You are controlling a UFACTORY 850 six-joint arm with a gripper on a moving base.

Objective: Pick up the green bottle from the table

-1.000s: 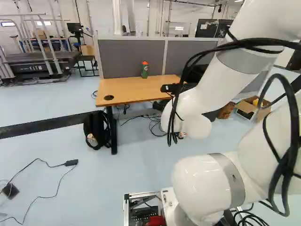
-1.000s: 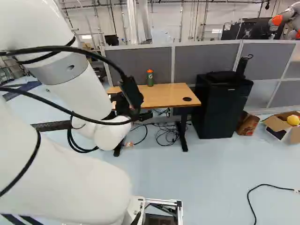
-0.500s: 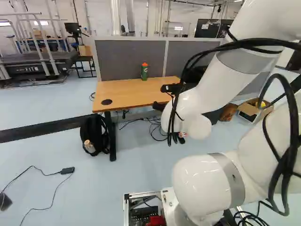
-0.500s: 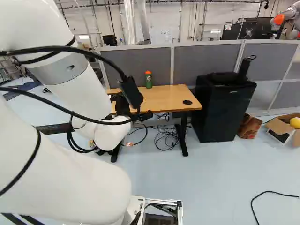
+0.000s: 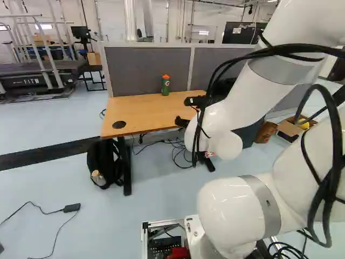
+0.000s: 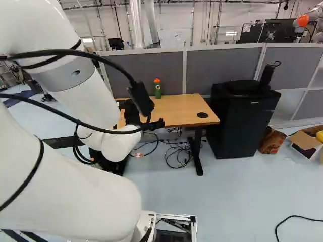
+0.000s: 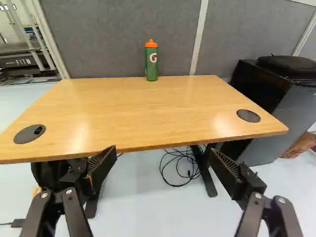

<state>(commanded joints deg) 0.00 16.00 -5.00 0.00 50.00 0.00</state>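
From where I'm standing, the base (image 5: 163,222) has rolled on toward the surface (image 5: 141,111), which now looks bigger and reaches lower in both base views, the green bottle (image 6: 158,89) a touch lower with it. At the left of the left base view, the black backpack (image 5: 100,161) and the cable's adapter (image 5: 71,207) have slid down and leftward; in the right base view, the black cabinet (image 6: 239,123) and cardboard box (image 6: 303,140) have drifted rightward.

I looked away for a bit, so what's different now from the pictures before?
The robot's base has moved forward, closer to the table. The green bottle hasn't been grabbed: it still stands near the table's far edge, in front of the gray divider. The gripper is open and empty. The arm kept its pose.
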